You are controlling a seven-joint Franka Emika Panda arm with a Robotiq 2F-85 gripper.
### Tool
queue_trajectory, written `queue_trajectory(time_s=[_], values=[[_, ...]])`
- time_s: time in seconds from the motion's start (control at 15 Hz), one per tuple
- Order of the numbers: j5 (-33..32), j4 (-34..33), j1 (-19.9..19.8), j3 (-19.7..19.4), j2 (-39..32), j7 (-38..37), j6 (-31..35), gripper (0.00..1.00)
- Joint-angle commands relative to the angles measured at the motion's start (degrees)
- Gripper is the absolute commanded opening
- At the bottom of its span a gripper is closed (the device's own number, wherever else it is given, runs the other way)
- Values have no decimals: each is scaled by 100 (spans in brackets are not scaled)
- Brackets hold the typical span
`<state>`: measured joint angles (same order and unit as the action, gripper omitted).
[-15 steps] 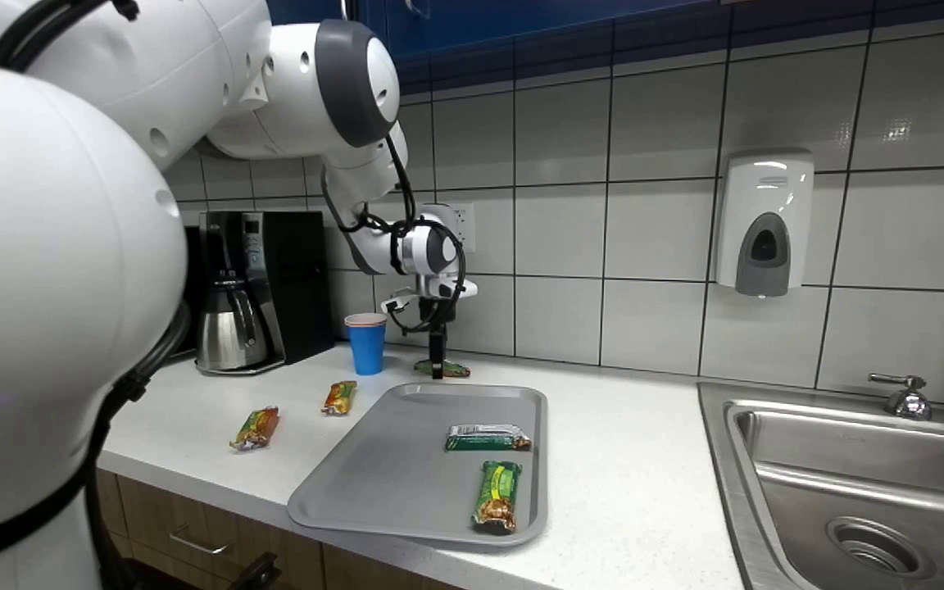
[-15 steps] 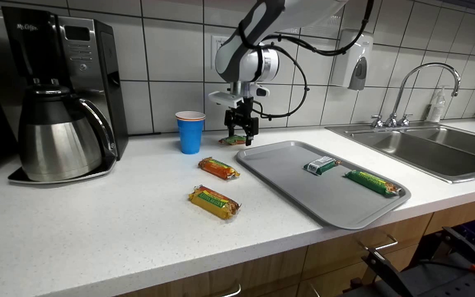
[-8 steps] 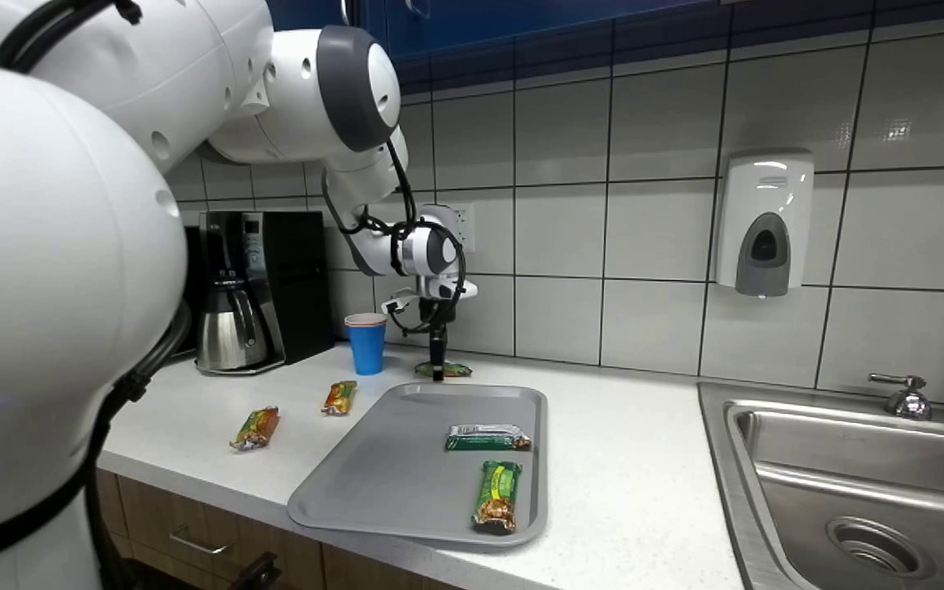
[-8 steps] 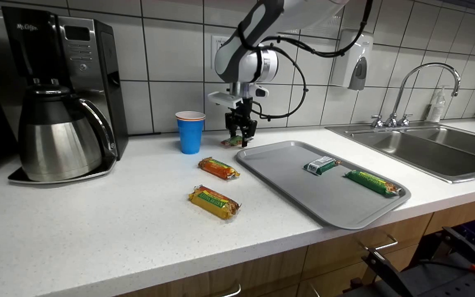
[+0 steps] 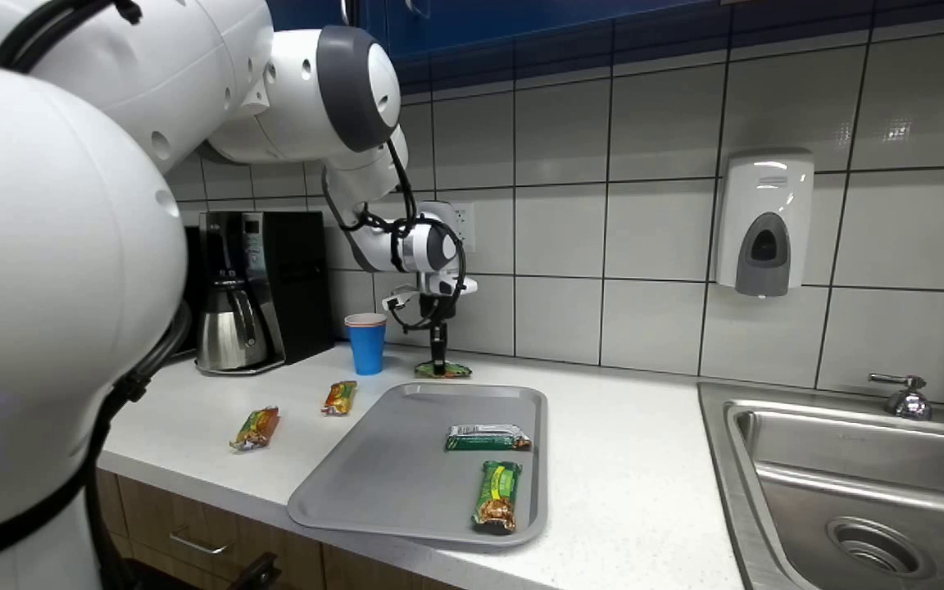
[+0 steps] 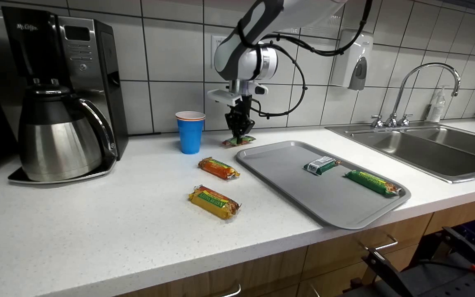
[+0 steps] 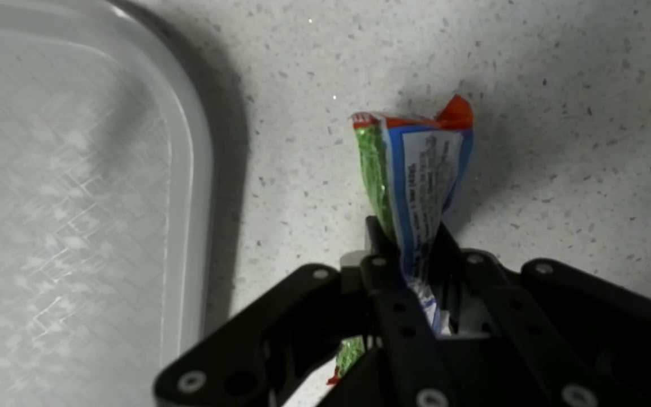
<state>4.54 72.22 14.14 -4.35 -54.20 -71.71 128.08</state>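
Snack packet [image 7: 424, 169] near the tray [image 7: 188, 226] is partly hidden by the gripper [image 7: 414, 234] pinching it; the wrist [image 6: 248, 65] points straight down

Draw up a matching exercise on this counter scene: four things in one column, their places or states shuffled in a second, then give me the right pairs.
Things
1. Gripper
2. Gray tray
3. Blue cup
4. White dispenser

Places and states
A. Mounted on the tiled wall
B. Carries two wrapped bars
C. Stands upright on the counter, to the right of the coffee maker in both exterior views
D. Closed on a bar with a red-tipped wrapper

Right pairs
1-D
2-B
3-C
4-A
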Motion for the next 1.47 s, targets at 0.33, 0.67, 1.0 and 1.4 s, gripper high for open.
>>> queue_trajectory(time_s=[0.33,0.67,1.0,1.4], values=[[-14,106,-40,73,172,-27,80,4],[-32,438,11,32,387,-99,315,4],[-25,1063,62,17,778,-146,674,4],[-44,1990,151,-6,1372,-184,1127,4]])
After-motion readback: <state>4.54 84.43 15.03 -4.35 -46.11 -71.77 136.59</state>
